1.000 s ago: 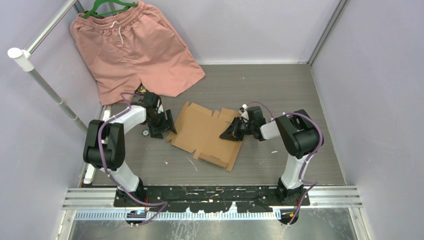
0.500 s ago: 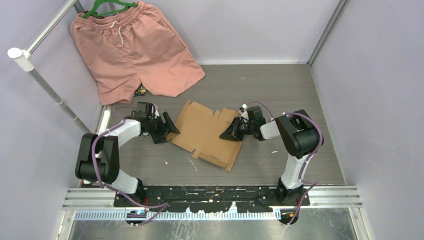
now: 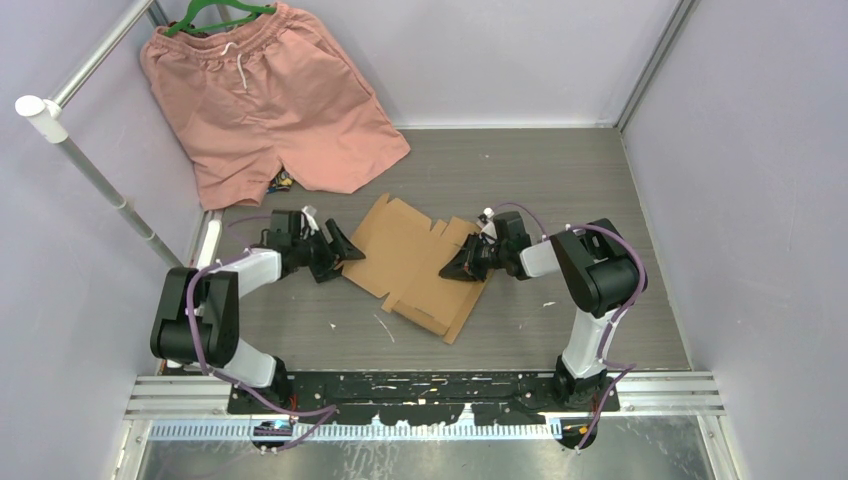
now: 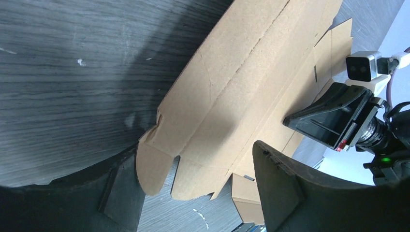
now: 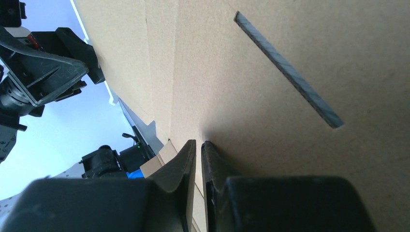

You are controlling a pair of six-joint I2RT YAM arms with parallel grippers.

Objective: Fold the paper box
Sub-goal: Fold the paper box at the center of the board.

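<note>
The paper box [image 3: 410, 265], a flat brown cardboard sheet, is seen at the centre of the frame on the grey bench [image 3: 560, 180]. The left tool [image 3: 343, 252] is spread wide at the sheet's left edge, with a corner flap lying between its fingers. The right tool [image 3: 452, 270], narrowed almost together, is set against the sheet's right side; whether cardboard is pinched cannot be told.

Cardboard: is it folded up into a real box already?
No, the paper box is an open cut-out sheet with its flaps and tabs spread out, not closed up into a box shape.
</note>
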